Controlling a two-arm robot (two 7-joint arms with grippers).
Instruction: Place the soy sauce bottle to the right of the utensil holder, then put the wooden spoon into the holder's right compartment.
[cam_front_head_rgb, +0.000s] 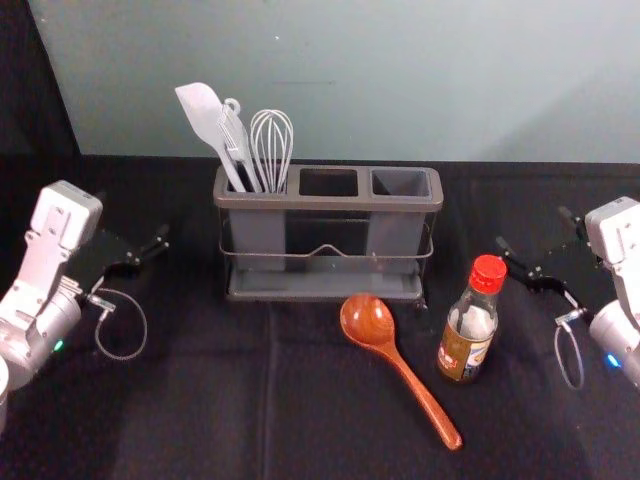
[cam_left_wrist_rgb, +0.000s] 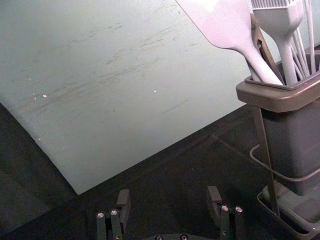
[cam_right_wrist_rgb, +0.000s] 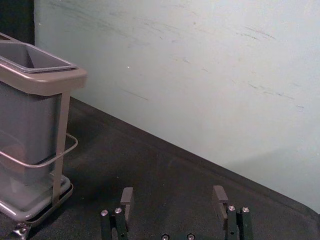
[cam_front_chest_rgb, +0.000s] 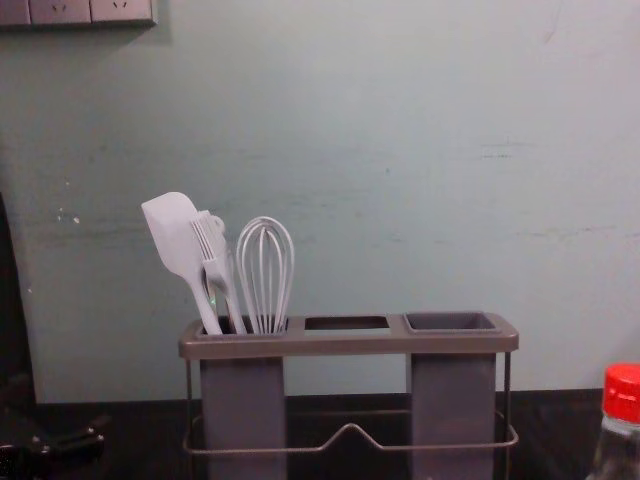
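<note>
Soy sauce bottle (cam_front_head_rgb: 466, 348) first, I judge: it stands front-right of the utensil holder (cam_front_head_rgb: 330, 202), near the wooden spoon (cam_front_head_rgb: 368, 320). My right tool (cam_right_wrist_rgb: 173, 190), open nearby, should grasp it; my left tool (cam_left_wrist_rgb: 168, 191) hangs open, far left.

Bottle (cam_front_head_rgb: 464, 345) stands between spoon (cam_front_head_rgb: 405, 372) and right end effector (cam_front_head_rgb: 534, 229).

Jaws Spread Wide on Both Sides

The left arm (cam_front_head_rgb: 38, 275) came in from the head view's left edge, its left gripper (cam_front_head_rgb: 132, 216) angled inward, a green light (cam_front_head_rgb: 58, 345) glowing and a cable (cam_front_head_rgb: 145, 325) looping below the wrist. Opposite, the right arm (cam_front_head_rgb: 622, 245) held its right gripper (cam_front_head_rgb: 533, 228) inward too, with a blue light (cam_front_head_rgb: 612, 360) and its own looped wire (cam_front_head_rgb: 557, 345). Both wrist views showed parted jaws.
</note>
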